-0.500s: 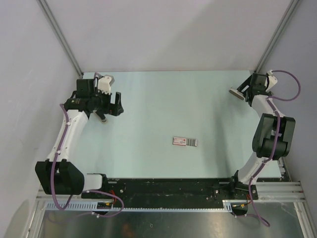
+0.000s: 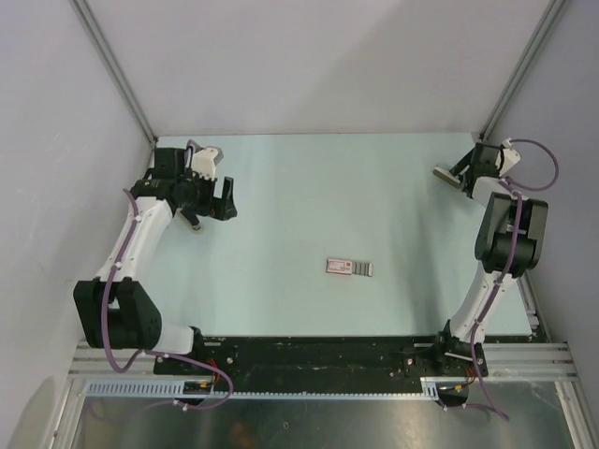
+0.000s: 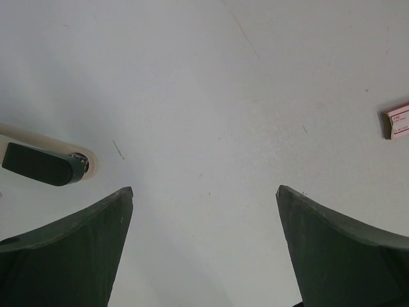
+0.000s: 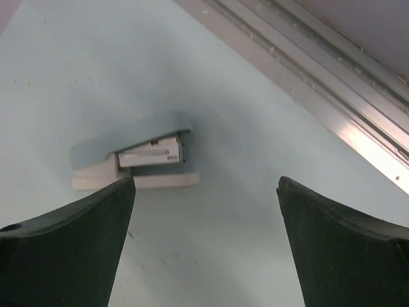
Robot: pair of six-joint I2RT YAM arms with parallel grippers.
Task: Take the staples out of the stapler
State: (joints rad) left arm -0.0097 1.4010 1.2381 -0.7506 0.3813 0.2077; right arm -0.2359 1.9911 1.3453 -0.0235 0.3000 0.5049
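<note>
Left arm (image 2: 140,238) and right arm (image 2: 505,245): white links, black joint housings, purple cable looped along each. Pincer fingers (image 3: 64,256) dark, matte, broad, tapering to blunt tips.

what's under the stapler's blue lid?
Stapler: under the lid a grey metal magazine shows, white base below. The magazine's inside is covered; contents cannot be seen.

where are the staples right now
Top view, middle of the table: the grey staples strip lies against the right end of the small pink-red piece.
</note>
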